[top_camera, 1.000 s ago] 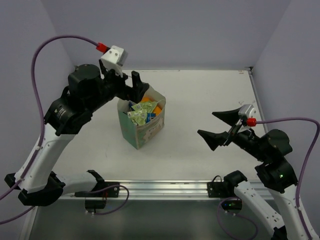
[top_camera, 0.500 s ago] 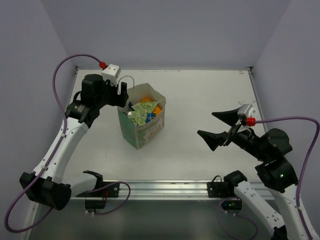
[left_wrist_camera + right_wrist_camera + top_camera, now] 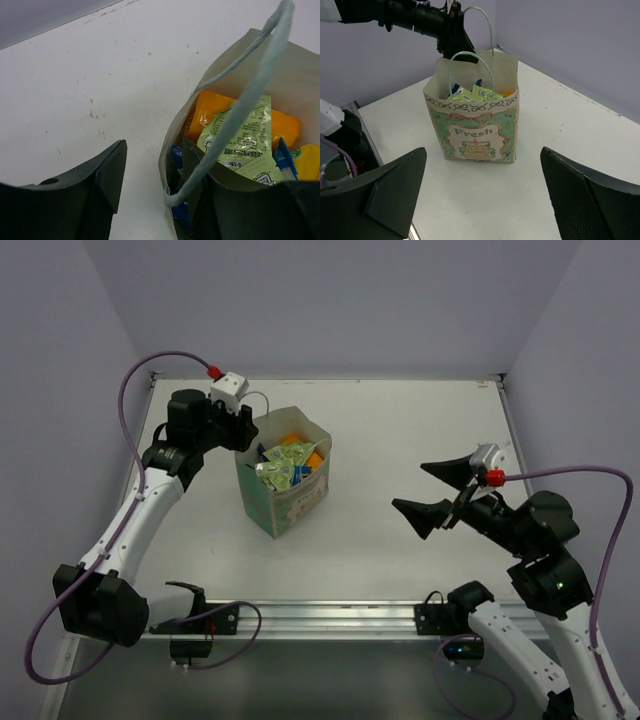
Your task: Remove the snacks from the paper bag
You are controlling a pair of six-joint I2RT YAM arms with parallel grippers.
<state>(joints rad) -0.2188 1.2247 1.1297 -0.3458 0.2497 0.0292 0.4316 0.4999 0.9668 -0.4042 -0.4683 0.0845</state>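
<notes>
Half-open left hand [image 3: 152, 159], astride paper bag [image 3: 306, 75] wall

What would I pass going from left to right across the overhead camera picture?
The left gripper → the paper bag → the right gripper.

White table [image 3: 420, 430], mint-green paper bag [image 3: 295, 505] standing upright on it (left of centre)

Bright, diffuse overhead light; a faint soft shadow rings the paper bag [image 3: 475, 135] on the white bench [image 3: 580, 135]. Beside the left claw [image 3: 152, 170] the green sachet [image 3: 250, 135] glints; the near fingers [image 3: 107, 180] are softly focused.
</notes>
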